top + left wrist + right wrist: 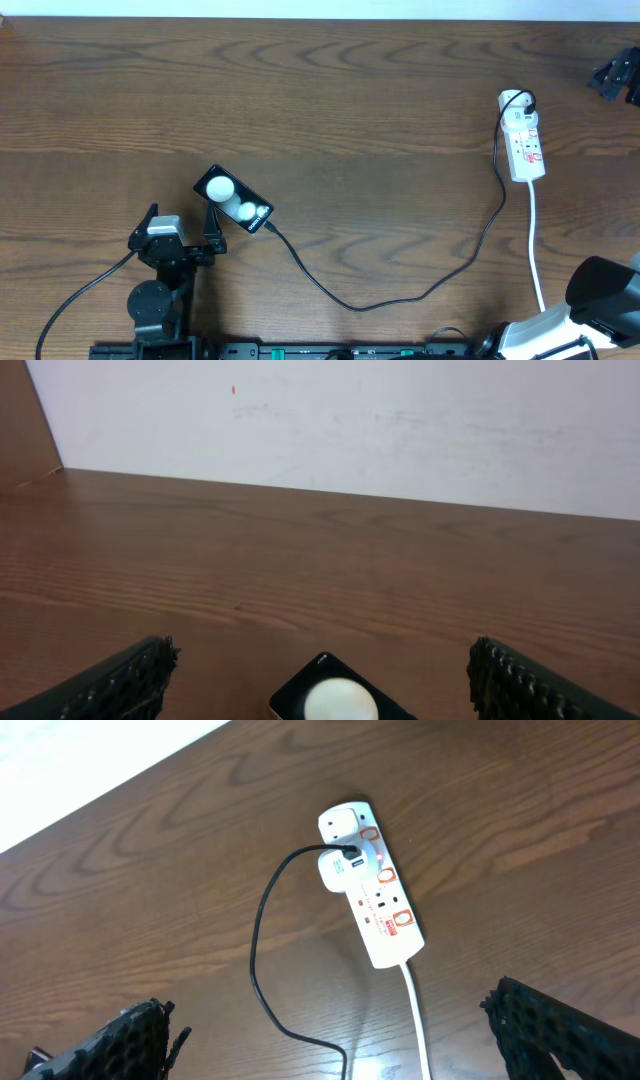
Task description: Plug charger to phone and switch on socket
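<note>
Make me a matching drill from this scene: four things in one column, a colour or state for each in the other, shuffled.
Things:
1. phone
2. socket
3. charger
4. left gripper

Descriptions:
A. white with red marks
B. fingers open, holding nothing
C. thin and black, lying in a long curve
D. black slab with two white circles

Pairs: 1-D, 2-A, 3-C, 4-B

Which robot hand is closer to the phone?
Left. The left gripper sits right beside the phone, open toward it. The right gripper is far across the table, by the power strip.
</note>
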`<action>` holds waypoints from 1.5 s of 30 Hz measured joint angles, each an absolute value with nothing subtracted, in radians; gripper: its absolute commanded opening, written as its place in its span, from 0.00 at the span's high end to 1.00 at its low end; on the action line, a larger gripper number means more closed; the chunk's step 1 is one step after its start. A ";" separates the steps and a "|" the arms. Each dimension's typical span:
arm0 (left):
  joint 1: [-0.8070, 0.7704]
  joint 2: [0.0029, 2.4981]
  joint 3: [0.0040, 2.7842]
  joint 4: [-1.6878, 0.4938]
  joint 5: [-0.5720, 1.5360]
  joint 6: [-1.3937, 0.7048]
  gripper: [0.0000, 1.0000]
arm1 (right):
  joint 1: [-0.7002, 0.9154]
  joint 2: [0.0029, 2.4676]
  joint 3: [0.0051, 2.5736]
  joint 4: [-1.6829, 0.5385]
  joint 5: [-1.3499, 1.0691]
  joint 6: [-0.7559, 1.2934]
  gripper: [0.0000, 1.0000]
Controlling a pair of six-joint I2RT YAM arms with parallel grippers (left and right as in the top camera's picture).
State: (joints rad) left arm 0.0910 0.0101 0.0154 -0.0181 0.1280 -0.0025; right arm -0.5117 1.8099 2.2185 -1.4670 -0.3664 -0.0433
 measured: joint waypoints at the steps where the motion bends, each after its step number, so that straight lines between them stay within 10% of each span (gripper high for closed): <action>1: 0.091 0.010 0.015 -0.018 0.128 -0.002 0.05 | -0.512 1.810 2.218 -1.467 -0.366 -0.043 0.01; 28: 0.091 0.010 0.015 -0.019 0.128 -0.002 0.05 | -0.480 1.773 2.197 -1.434 -0.355 -0.040 0.01; 45: 0.091 0.010 0.019 -0.023 0.128 -0.002 0.05 | -0.080 1.031 0.994 -0.100 -0.345 -0.102 0.01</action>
State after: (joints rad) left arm 0.0910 0.0101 0.0193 -0.0227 0.1280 -0.0017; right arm -0.0803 1.0306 0.9939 -0.0998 -0.3454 -0.1017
